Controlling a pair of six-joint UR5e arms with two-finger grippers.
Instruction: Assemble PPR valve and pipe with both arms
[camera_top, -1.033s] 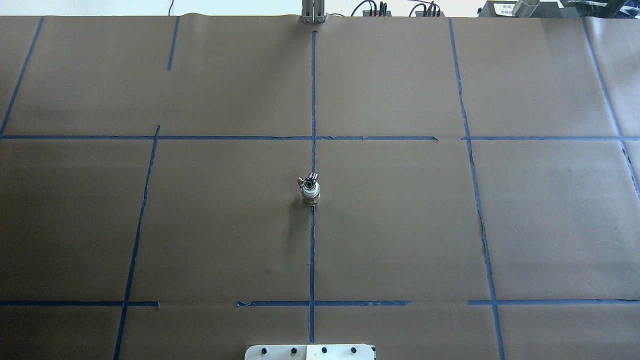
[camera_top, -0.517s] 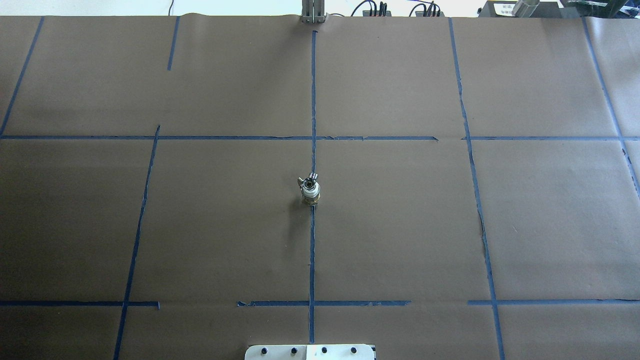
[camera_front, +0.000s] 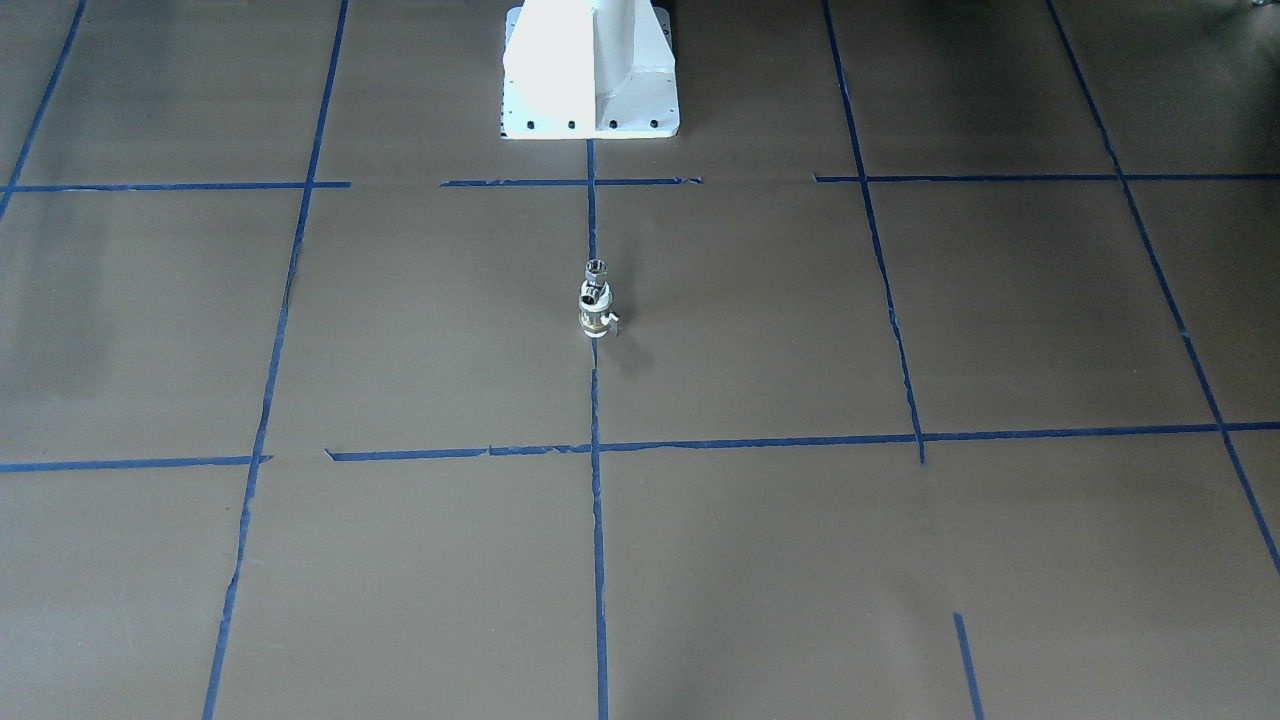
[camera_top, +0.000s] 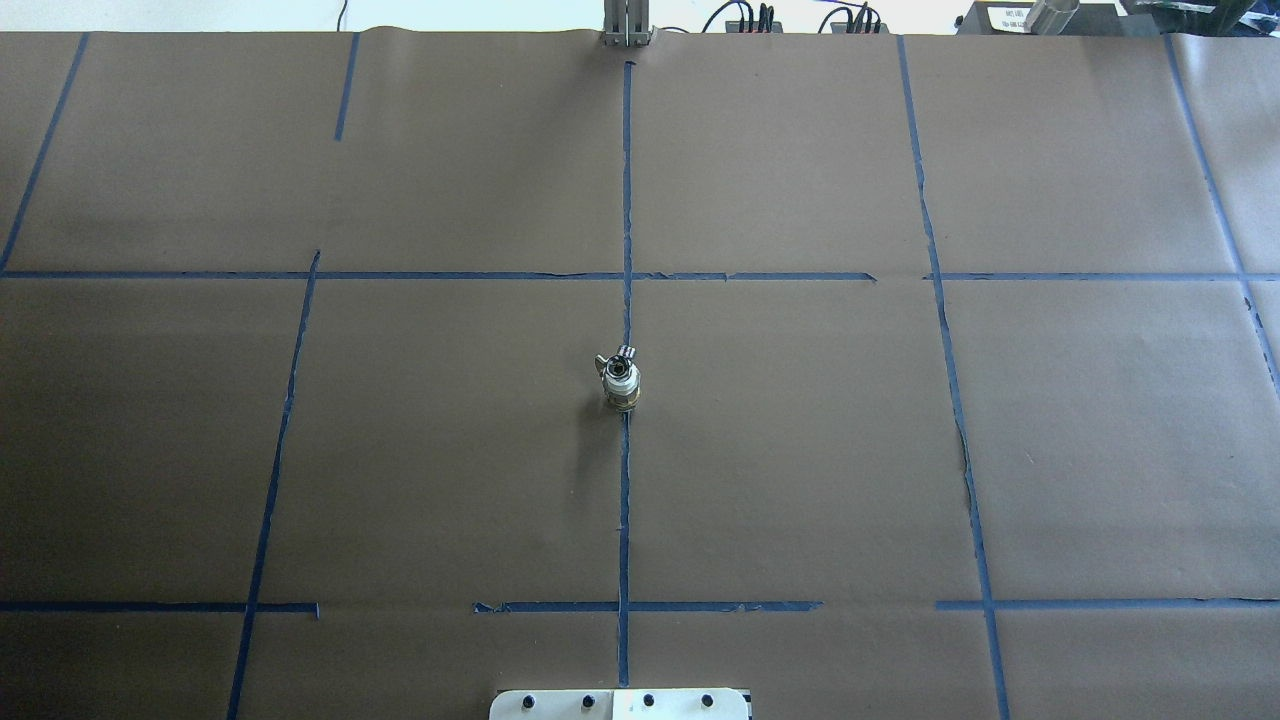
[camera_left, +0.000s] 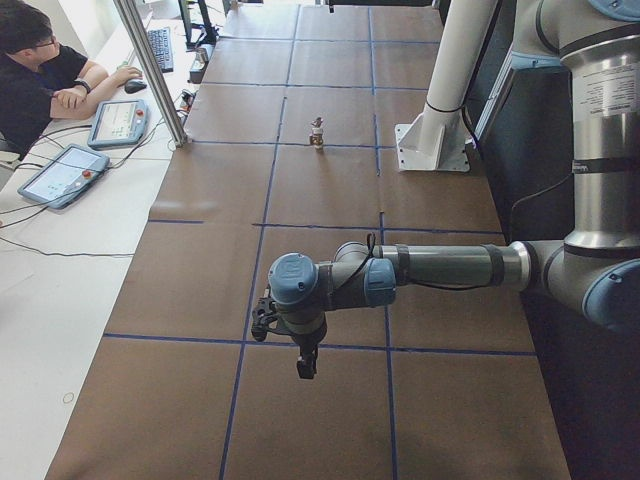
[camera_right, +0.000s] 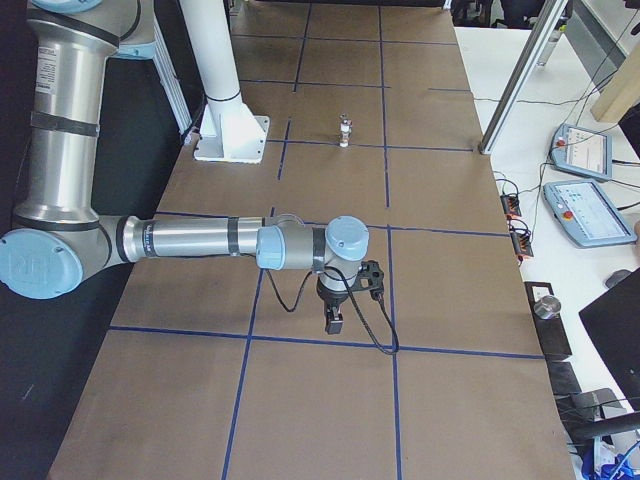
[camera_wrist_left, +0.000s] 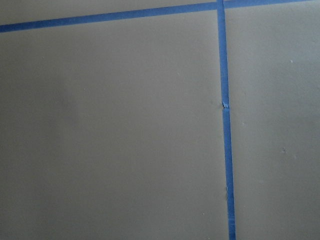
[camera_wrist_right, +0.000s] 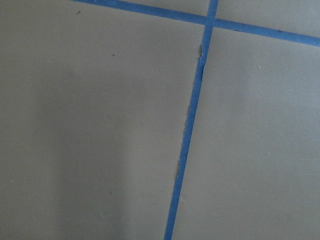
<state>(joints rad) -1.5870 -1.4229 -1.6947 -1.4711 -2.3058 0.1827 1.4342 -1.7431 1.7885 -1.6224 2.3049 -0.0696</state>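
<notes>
Seemingly joined, the pipe (camera_front: 597, 268) stands on the PPR valve (camera_front: 595, 312), upright at mid-desk (camera_front: 900, 560). The left gripper (camera_left: 306, 368) and right gripper (camera_right: 333, 322) hang well away; whether their fingers are apart cannot be told. Assembly is judged complete, and only checking remains.

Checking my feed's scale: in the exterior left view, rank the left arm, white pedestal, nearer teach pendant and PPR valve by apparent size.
1. left arm, largest, though nearest the camera.
2. white pedestal.
3. nearer teach pendant.
4. PPR valve, smallest, and farthest off.
</notes>
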